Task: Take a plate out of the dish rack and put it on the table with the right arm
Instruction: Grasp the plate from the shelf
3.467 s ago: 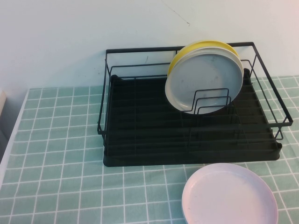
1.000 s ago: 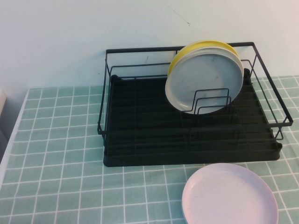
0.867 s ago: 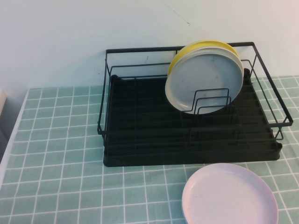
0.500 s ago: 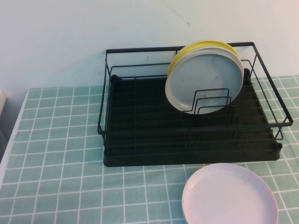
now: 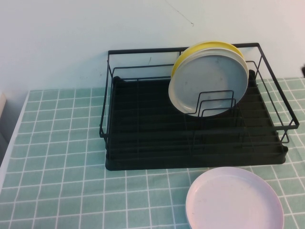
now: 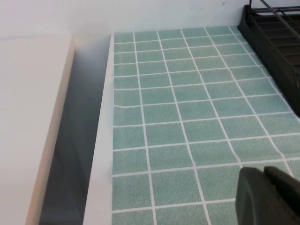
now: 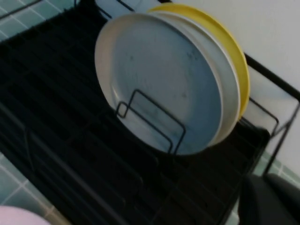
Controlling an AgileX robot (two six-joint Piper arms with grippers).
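Note:
The light grey plate stands upright in the loops of the black dish rack, in front of a white plate and a yellow one. It also shows in the right wrist view, with the rack under it. My right gripper is shut and empty, off the rack's right side and apart from the plates. Only a dark bit of the right arm shows in the high view. My left gripper is shut and empty, low over the green tiled table left of the rack.
A pale pink plate lies flat on the table in front of the rack's right half. A yellow plate and a white plate stand behind the grey one. The table's left edge drops off beside a white surface.
A dark bit of the right arm has come into the high view at the right edge. The plates and the rack have not moved.

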